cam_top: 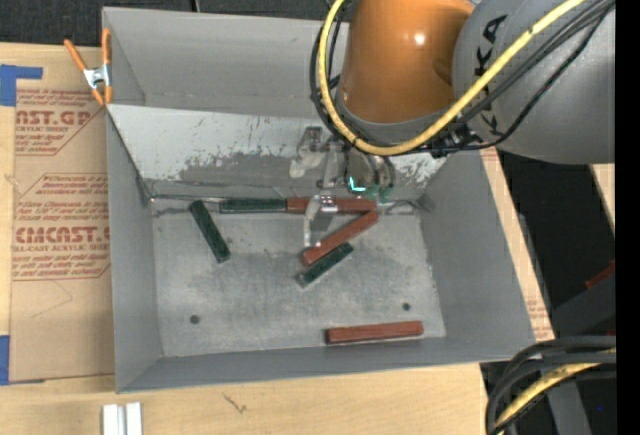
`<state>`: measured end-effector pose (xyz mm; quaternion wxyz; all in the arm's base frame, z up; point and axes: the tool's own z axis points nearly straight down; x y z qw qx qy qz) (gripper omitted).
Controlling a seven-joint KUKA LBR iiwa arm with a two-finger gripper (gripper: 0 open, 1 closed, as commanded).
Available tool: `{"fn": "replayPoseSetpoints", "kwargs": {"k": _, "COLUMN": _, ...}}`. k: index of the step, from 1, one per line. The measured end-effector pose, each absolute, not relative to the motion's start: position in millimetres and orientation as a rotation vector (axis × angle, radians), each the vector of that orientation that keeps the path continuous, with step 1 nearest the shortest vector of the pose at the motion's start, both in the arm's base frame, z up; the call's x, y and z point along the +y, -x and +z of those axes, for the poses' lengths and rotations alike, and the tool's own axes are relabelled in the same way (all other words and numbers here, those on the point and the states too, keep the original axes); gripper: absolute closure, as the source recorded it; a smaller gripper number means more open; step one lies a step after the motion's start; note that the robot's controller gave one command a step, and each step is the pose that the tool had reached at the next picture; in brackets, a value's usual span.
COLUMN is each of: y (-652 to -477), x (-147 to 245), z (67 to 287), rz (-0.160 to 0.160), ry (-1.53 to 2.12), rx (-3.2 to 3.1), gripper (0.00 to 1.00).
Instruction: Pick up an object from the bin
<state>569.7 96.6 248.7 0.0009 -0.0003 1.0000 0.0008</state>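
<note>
Bin (250, 103): a grey metal bin with sloping walls is seen from above; a few loose bars lie apart on its floor.
Left green bar (210, 231): a short dark green bar lies in the left part of the floor, its long axis tilted from upper left to lower right.
Back bar (252, 207): a slim dark green bar is laid level along the foot of the back wall, pointing towards the end effector.
End effector (323, 213): it is lowered to the floor near the back wall, right of centre, above the upper end of the crossed bars; whether it is open or closed cannot be told.
Red-brown bar (345, 231): it lies just beneath the end effector, its long axis running from lower left to upper right.
Dark green bar (326, 266): it is set just below the red-brown bar, almost parallel to it.
Front bar (373, 332): a red-brown bar lies level near the front wall, well apart from the others.
Arm (550, 73): it enters from the right and bends downward under an orange cover (400, 43), ringed by yellow cables.
</note>
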Motion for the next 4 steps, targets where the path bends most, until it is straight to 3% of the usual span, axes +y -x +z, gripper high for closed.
{"fn": "replayPoseSetpoints", "kwargs": {"k": 1, "y": -572.1, "x": 71, "z": 216, "rz": 0.003, "ry": 0.130, "rx": 3.131, "gripper": 0.00}}
{"fn": "replayPoseSetpoints", "kwargs": {"k": 2, "y": -576.6, "x": 34, "z": 174, "rz": 0.001, "ry": 0.016, "rx": 3.139, "gripper": 0.00}}
{"fn": "replayPoseSetpoints", "kwargs": {"k": 3, "y": -550.5, "x": 28, "z": 149, "rz": 0.001, "ry": -0.202, "rx": 3.133, "gripper": 0.00}}
{"fn": "replayPoseSetpoints", "kwargs": {"k": 4, "y": -575.2, "x": -1, "z": 77, "rz": 0.006, "ry": 0.512, "rx": 3.093, "gripper": 1.00}}
